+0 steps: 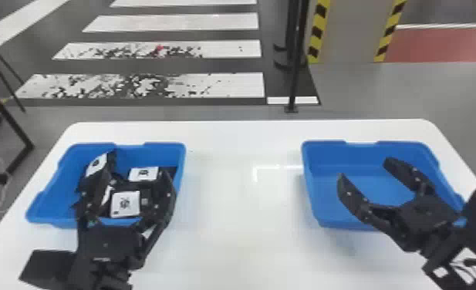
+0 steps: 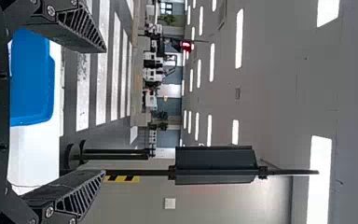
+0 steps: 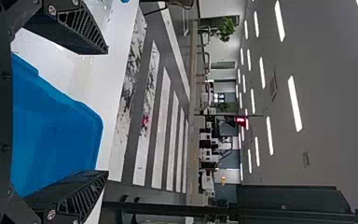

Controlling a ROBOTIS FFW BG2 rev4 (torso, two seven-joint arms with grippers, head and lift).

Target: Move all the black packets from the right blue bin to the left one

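My left gripper (image 1: 132, 181) stands open over the left blue bin (image 1: 51, 193), where several black packets with white labels lie, among them one packet (image 1: 125, 204) seen between its fingers. Another packet (image 1: 143, 173) rests farther back, and a tilted one (image 1: 96, 164) leans at the left. Over the right blue bin (image 1: 325, 144), whose visible floor is bare, my right gripper (image 1: 366, 171) is open with nothing between its fingers. In the left wrist view the left gripper (image 2: 105, 111) is spread wide beside the bin (image 2: 32, 79). The right wrist view has the right gripper (image 3: 107, 112) spread above the bin (image 3: 56, 135).
Both bins stand on a white table (image 1: 244, 193) with a broad gap between them. Beyond its far edge a black post (image 1: 294, 58) rises from the floor, and a dark metal frame (image 1: 1, 104) stands off to the left.
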